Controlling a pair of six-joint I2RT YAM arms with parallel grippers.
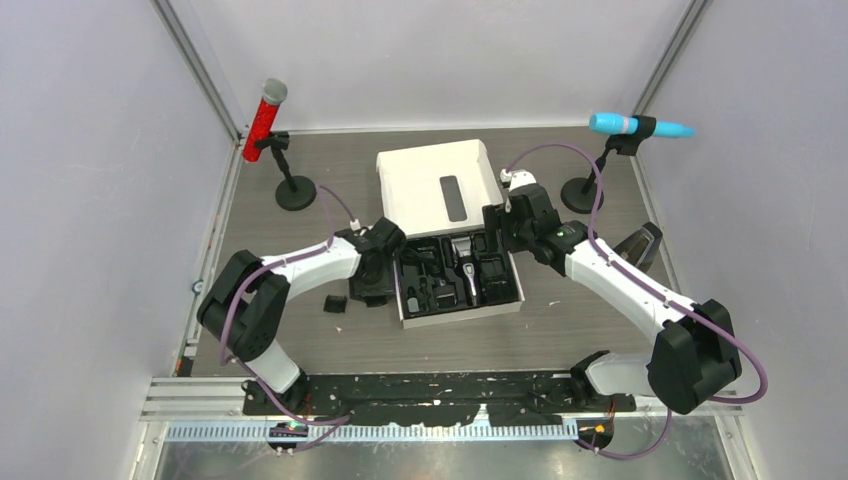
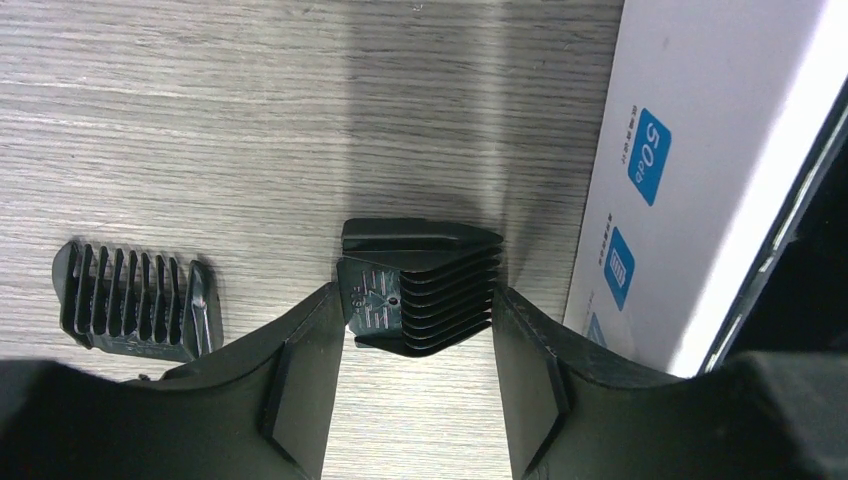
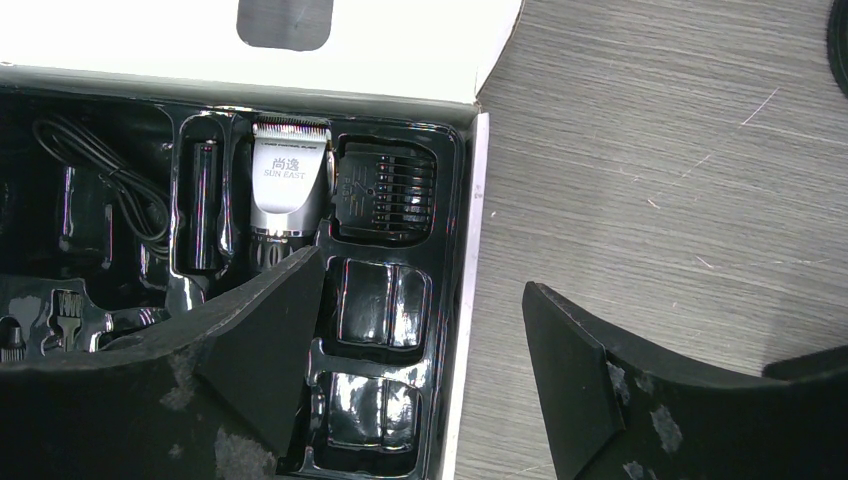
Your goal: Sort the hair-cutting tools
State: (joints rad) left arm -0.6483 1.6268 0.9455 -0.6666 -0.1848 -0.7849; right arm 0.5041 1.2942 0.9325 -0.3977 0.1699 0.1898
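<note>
the table point(image 1: 560, 330) is carrying a white box point(image 1: 430, 175) lying open in the middle of the top view, with its black tray point(image 3: 455, 250) sitting at the near side. the sorting is looking partly done. the clipper point(image 3: 288, 190) is resting in its slot near the upper middle of the right wrist view, and a seated comb point(image 3: 385, 190) is filling the pocket just to its right. the two pockets below that comb are showing only glossy black plastic, so they are probably waiting for pieces.

two combs are lying on the table, outside the box. in the left wrist view the near comb point(image 2: 420, 290) is sitting at centre frame, just beside the box wall. the left claw point(image 2: 416, 340) is reaching around it, with a finger at each side and both appearing to touch it. whether it is actually pinching is not clear. the far comb point(image 2: 135, 300) is lying at the left edge, apart from the fingers.

the right claw point(image 3: 425, 272) is hanging spread wide and holding nothing, one finger over the tray and the other over bare table.
</note>
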